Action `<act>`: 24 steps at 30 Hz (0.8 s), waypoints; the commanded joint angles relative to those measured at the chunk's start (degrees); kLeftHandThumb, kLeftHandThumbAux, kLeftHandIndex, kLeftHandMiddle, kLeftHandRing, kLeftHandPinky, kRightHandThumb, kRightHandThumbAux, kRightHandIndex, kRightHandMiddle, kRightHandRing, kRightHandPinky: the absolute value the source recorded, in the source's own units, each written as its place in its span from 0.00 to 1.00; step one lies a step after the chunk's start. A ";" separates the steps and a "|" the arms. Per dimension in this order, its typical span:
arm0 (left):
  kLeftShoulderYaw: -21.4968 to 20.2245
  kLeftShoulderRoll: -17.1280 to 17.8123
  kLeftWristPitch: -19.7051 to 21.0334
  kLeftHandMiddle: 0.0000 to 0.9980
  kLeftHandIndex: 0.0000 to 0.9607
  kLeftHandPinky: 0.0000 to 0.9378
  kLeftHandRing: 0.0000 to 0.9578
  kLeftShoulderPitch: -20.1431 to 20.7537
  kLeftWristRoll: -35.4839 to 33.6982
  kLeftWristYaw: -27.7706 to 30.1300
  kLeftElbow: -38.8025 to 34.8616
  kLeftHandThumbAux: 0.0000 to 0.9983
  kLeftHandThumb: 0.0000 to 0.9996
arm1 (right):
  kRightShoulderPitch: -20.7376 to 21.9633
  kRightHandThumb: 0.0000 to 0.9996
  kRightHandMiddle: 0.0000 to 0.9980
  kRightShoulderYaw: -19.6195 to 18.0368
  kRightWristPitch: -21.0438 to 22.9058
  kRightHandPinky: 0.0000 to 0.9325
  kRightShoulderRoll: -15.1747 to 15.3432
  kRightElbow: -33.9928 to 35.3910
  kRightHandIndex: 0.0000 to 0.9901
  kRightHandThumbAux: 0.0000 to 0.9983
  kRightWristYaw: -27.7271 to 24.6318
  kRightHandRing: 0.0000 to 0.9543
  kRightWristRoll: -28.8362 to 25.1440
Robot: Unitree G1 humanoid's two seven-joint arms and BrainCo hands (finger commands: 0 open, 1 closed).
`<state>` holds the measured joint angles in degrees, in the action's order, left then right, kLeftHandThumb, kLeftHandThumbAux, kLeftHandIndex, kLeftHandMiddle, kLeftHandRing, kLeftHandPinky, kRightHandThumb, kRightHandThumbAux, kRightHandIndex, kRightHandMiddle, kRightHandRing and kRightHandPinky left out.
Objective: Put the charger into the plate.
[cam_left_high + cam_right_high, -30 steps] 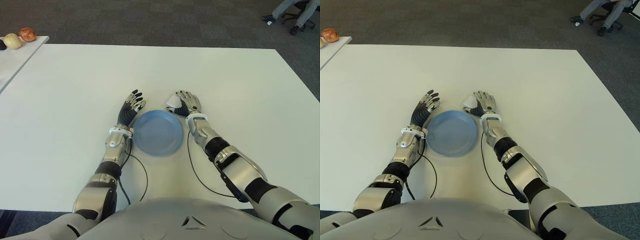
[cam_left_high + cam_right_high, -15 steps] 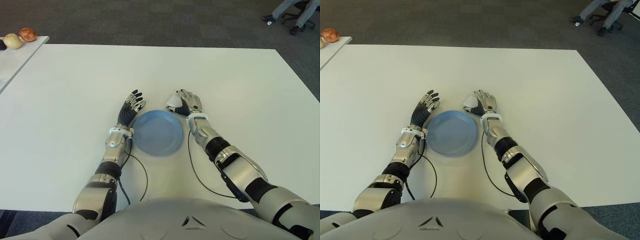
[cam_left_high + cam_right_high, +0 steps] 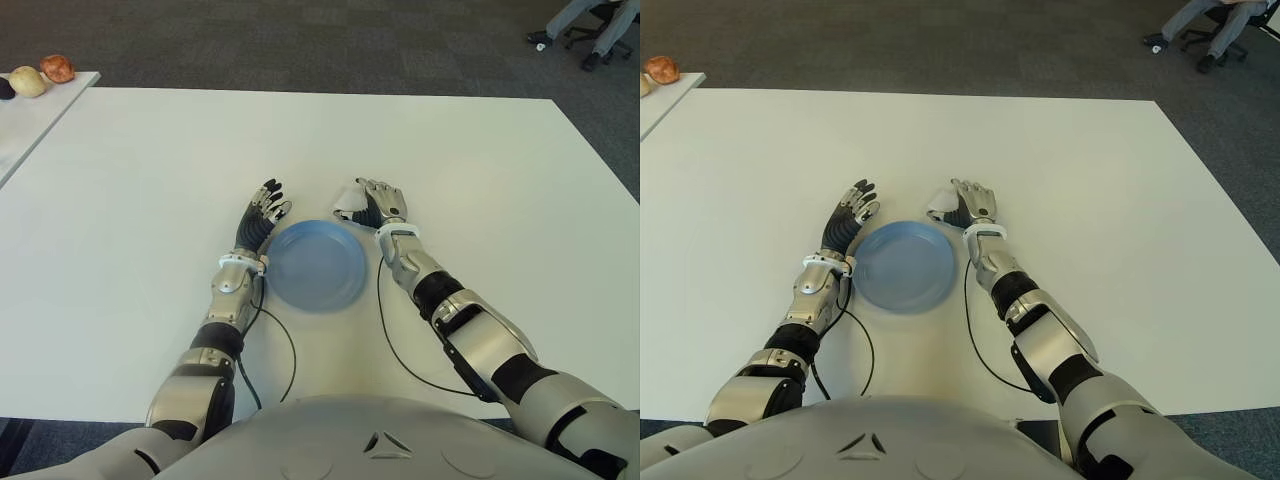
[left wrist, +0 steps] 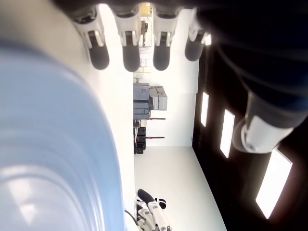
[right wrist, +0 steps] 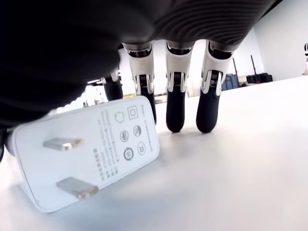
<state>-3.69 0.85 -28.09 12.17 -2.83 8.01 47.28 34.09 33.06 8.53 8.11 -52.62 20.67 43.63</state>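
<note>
**Charger at my right hand, beside the plate**

The white charger point(image 5: 84, 154) sits at my right hand point(image 3: 380, 207), just past the far right edge of the blue plate point(image 3: 312, 265) and outside its rim. In my right wrist view its plug face shows, with two metal prongs point(image 5: 62, 143) sticking out and a block of printed symbols beside them. Its lower corner appears to be on or very close to the white table point(image 3: 150, 170). My index finger comes down behind the charger's far edge, and my thumb side is against its other end, but I don't yet have it pinched between the two. My other fingers point(image 5: 176, 103) hang down half curled just beside it, their dark tips near the table and touching nothing that I can see.

In the eye views the charger shows as a small white block point(image 3: 939, 208) at the plate side of my right hand, near the plate but apart from it.

My left hand point(image 3: 259, 218) shows at the left side of the plate, fingers straight and spread a little, holding nothing. In my left wrist view the plate's blue rim point(image 4: 57, 144) runs close under those fingertips point(image 4: 131, 53).

Far off at the table's left, a separate white surface point(image 3: 30, 110) carries three small rounded items point(image 3: 42, 74). A person's legs and a wheeled chair point(image 3: 590, 25) show on the dark carpet at the far right.
</note>
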 commanded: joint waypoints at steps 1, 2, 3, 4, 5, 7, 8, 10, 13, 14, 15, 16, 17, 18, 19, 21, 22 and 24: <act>0.02 -0.48 3.76 0.10 0.09 0.13 0.10 -3.82 0.32 -0.87 2.82 0.57 0.00 | -2.77 0.47 0.45 -0.73 -1.34 0.63 -0.74 -2.08 0.27 0.38 -3.01 0.49 -2.33; 0.02 -0.48 3.70 0.10 0.09 0.12 0.10 -3.80 0.33 -0.93 2.86 0.57 0.00 | -2.76 0.47 0.46 -1.15 -1.36 0.64 -0.90 -2.18 0.29 0.39 -3.11 0.51 -2.71; 0.02 -0.49 3.65 0.09 0.09 0.12 0.10 -3.80 0.35 -0.98 2.87 0.57 0.00 | -2.76 0.51 0.52 -1.44 -1.37 0.68 -1.00 -2.25 0.32 0.40 -3.18 0.57 -3.00; 0.00 -0.50 3.62 0.09 0.09 0.12 0.10 -3.79 0.38 -1.11 2.89 0.56 0.00 | -2.60 0.53 0.54 -1.74 -1.12 0.70 -1.15 -2.53 0.33 0.41 -3.43 0.59 -3.28; -0.01 -0.51 3.60 0.09 0.09 0.12 0.09 -3.79 0.39 -1.20 2.91 0.56 0.00 | -2.47 0.56 0.59 -1.95 -0.95 0.72 -1.26 -2.75 0.37 0.42 -3.61 0.63 -3.43; -0.02 -0.53 3.61 0.08 0.09 0.12 0.09 -3.77 0.44 -1.41 2.95 0.56 0.00 | -2.20 0.63 0.65 -2.18 -0.10 0.73 -1.53 -3.20 0.40 0.53 -3.97 0.68 -3.43; -0.01 -0.53 3.62 0.08 0.09 0.12 0.09 -3.76 0.45 -1.47 2.96 0.56 0.00 | -2.13 0.65 0.66 -2.24 0.22 0.73 -1.63 -3.33 0.41 0.56 -4.01 0.69 -3.40; 0.02 -0.52 3.63 0.08 0.08 0.11 0.08 -3.76 0.46 -1.55 2.96 0.57 0.00 | -2.04 0.69 0.68 -2.32 0.46 0.73 -1.74 -3.49 0.42 0.64 -4.03 0.71 -3.38; 0.04 -0.58 3.54 0.08 0.08 0.11 0.08 -3.77 0.50 -1.79 2.89 0.57 0.00 | -1.88 0.71 0.69 -2.43 1.49 0.69 -2.00 -3.77 0.43 0.68 -3.78 0.71 -3.22; 0.05 -0.61 3.54 0.08 0.08 0.11 0.08 -3.79 0.51 -1.88 2.82 0.57 0.00 | -1.80 0.71 0.68 -2.50 2.14 0.68 -2.17 -3.91 0.43 0.69 -3.64 0.71 -3.16; 0.07 -0.62 3.54 0.07 0.09 0.11 0.08 -3.81 0.51 -1.94 2.78 0.56 0.00 | -1.74 0.71 0.68 -2.55 2.56 0.66 -2.27 -4.00 0.44 0.69 -3.56 0.71 -3.13; 0.09 -0.64 3.63 0.07 0.09 0.10 0.08 -3.84 0.51 -2.02 2.68 0.56 0.00 | -1.62 0.72 0.68 -2.71 3.09 0.65 -2.43 -4.26 0.44 0.69 -3.41 0.70 -3.18; 0.11 -0.65 3.70 0.07 0.09 0.10 0.07 -3.86 0.51 -2.09 2.60 0.56 0.00 | -1.54 0.76 0.63 -2.82 3.45 0.64 -2.54 -4.46 0.43 0.69 -3.31 0.69 -3.22; 0.12 -0.67 3.73 0.07 0.09 0.09 0.07 -3.87 0.50 -2.16 2.56 0.56 0.00 | -1.44 0.79 0.59 -2.90 3.67 0.63 -2.62 -4.71 0.42 0.68 -3.23 0.68 -3.27; 0.11 -0.69 3.72 0.07 0.09 0.09 0.07 -3.89 0.49 -2.23 2.52 0.55 0.00 | -1.28 0.80 0.58 -2.98 3.81 0.62 -2.68 -5.04 0.42 0.68 -3.16 0.67 -3.32; 0.09 -0.73 3.63 0.07 0.09 0.09 0.06 -3.92 0.44 -2.30 2.48 0.55 0.00 | -1.10 0.83 0.53 -3.03 3.90 0.61 -2.77 -5.40 0.42 0.68 -3.05 0.65 -3.35; 0.09 -0.73 3.58 0.07 0.09 0.09 0.07 -3.93 0.42 -2.32 2.47 0.55 0.00 | -1.06 0.83 0.51 -3.04 3.91 0.62 -2.80 -5.48 0.42 0.68 -3.01 0.65 -3.35; 0.09 -0.74 3.48 0.07 0.09 0.10 0.07 -3.97 0.37 -2.26 2.41 0.55 0.00 | -0.95 0.84 0.50 -3.34 3.28 0.64 -2.71 -5.81 0.43 0.67 -2.71 0.64 -3.63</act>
<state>-3.69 0.78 -28.07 12.02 -2.81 6.52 47.19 36.35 29.60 10.77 5.66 -55.26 20.12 41.17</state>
